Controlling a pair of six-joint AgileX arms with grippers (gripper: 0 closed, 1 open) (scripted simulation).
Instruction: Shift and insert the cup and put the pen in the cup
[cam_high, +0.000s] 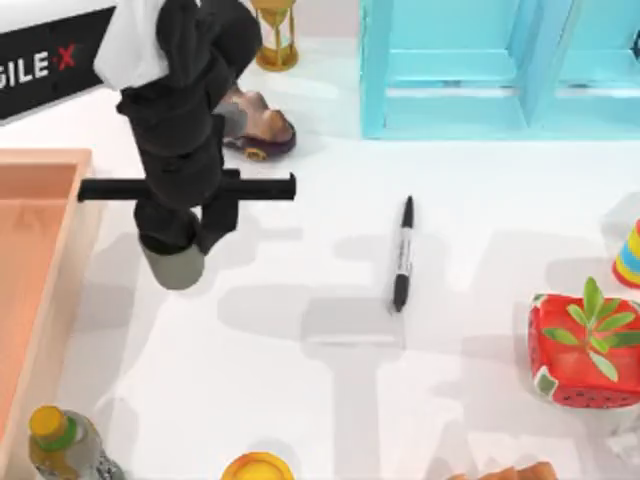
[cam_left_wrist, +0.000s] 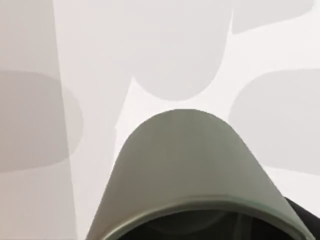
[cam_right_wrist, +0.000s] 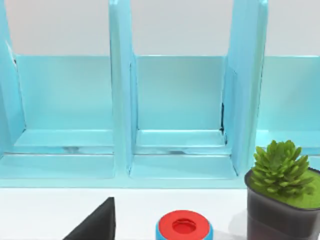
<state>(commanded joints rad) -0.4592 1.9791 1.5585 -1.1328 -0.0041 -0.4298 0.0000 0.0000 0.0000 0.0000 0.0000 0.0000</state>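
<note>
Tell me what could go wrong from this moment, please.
1. The left gripper holds the cup near its rim; the cup's rim fills the near edge of the left wrist view, so it could slip or tilt when set down.
2. The pen lies flat, apart from the cup; a grasp on the thin barrel may roll it.
3. The orange tray is close to the cup and could be bumped.

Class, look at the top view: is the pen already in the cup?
No: the pen lies flat on the table, apart from the cup.
</note>
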